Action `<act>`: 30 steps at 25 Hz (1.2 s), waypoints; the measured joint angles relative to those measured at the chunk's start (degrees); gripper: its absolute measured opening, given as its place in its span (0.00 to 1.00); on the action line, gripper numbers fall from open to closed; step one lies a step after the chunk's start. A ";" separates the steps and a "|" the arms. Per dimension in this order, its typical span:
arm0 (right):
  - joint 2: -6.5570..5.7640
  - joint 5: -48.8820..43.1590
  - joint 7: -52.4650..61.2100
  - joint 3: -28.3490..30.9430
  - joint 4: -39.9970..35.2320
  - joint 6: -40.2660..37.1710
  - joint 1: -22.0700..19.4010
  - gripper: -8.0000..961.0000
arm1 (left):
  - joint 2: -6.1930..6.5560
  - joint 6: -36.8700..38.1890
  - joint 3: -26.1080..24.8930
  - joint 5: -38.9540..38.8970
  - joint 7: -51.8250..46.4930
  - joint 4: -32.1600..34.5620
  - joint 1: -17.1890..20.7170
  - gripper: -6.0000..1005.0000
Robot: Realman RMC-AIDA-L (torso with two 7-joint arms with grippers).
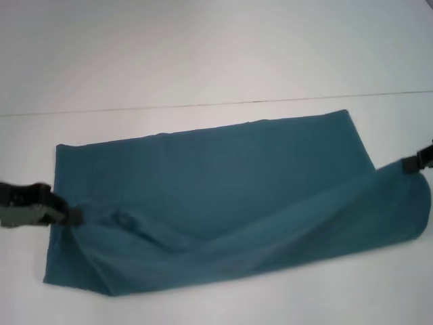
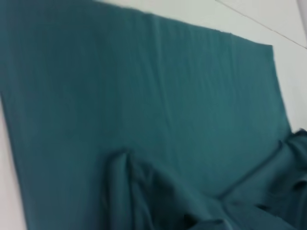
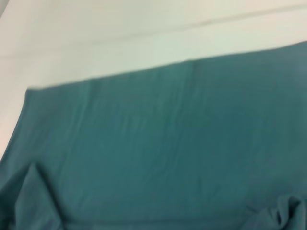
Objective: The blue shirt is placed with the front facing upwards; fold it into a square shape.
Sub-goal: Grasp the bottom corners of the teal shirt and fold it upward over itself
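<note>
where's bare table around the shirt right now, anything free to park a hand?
Free: the white table beyond the far edge of the dark teal-blue cotton shirt, and a strip along the near edge. Crowded: both ends, where the left gripper and right gripper meet the shirt and a lifted fold spans between them.

The left gripper (image 1: 71, 217) is a blocky black piece with a grey-green section behind its dark tip, while only a small black angular bit of the right gripper (image 1: 414, 162) shows at the picture's edge.
</note>
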 joint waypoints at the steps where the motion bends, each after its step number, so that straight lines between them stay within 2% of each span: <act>1: -0.01 0.06 0.47 0.08 0.00 1.10 0.02 0.03 | 0.01 -1.48 0.74 0.03 -0.68 -0.29 -0.49 0.07; 7: 0.01 0.85 3.82 0.17 0.00 8.11 0.26 0.03 | 0.17 -10.03 5.43 0.40 -5.87 -0.74 -2.23 0.07; 16: 1.84 0.45 5.53 -2.46 1.69 18.56 2.93 0.03 | -0.26 -18.48 8.45 1.57 -9.01 -1.32 -3.96 0.07; 21: 2.12 0.37 5.56 -5.58 6.51 25.35 4.83 0.03 | -0.38 -22.95 8.94 1.59 -9.10 -3.51 -4.77 0.07; 26: 2.45 0.22 5.56 -8.93 11.19 33.06 6.19 0.03 | -1.52 -27.92 10.38 1.70 -9.11 -5.25 -4.93 0.07; 30: 3.29 0.20 5.57 -11.21 13.31 39.49 6.72 0.03 | -2.64 -31.40 11.01 1.86 -9.11 -6.00 -4.58 0.07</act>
